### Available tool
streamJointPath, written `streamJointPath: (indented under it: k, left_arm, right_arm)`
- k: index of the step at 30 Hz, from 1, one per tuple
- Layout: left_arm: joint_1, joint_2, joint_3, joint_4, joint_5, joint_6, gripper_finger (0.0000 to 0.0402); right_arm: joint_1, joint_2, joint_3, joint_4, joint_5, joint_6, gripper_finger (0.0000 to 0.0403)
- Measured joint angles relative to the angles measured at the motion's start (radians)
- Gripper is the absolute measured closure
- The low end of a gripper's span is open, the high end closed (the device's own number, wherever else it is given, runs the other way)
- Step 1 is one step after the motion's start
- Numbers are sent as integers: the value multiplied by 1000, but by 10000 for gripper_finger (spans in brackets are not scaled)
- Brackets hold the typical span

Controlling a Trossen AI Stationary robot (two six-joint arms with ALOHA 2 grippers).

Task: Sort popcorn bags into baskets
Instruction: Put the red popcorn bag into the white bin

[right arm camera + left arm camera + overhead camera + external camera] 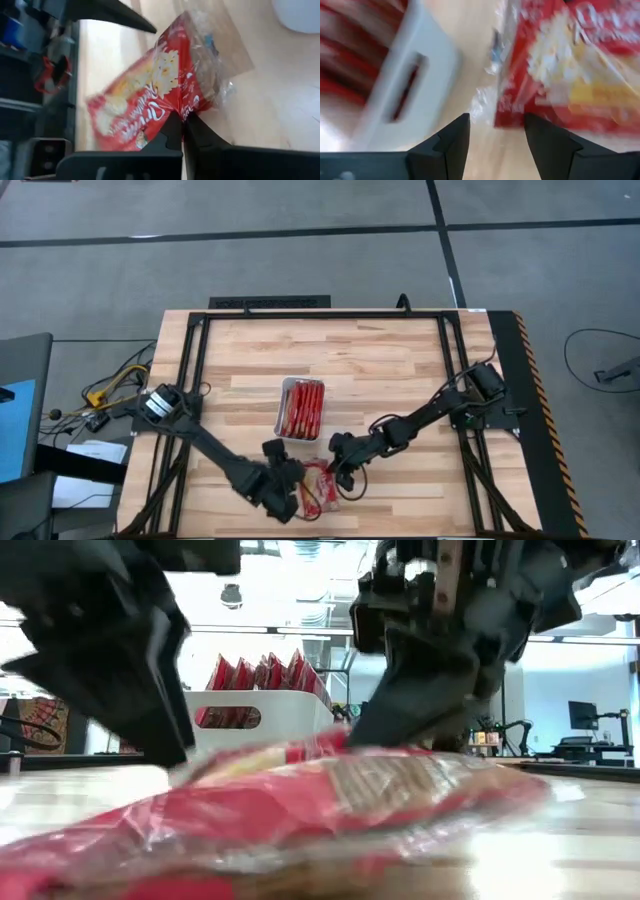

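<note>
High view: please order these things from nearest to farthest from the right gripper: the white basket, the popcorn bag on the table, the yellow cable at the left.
1. popcorn bag: at the front edge, pinched by the right gripper.
2. white basket: just behind, mid-table, filled with red bags.
3. yellow cable: farthest, off the table's left side.

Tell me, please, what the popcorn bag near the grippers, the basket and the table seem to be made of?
Popcorn bag: red printed packet in clear, crinkly, glossy film, probably plastic; the right gripper pinches its edge.
Basket: smooth white material, likely moulded plastic, with a cut-out handle.
Table: pale wood planks with visible grain, in a black frame.
</note>
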State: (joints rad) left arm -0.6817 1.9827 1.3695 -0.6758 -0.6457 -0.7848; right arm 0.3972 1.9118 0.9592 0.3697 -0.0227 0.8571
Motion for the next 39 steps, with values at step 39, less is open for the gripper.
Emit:
streamJointPath:
  k: [39]
  left_arm:
    - [-210,16,493,-771,-354,511,105]
  right_arm:
    - [-231,-3,3,661,94,167,399]
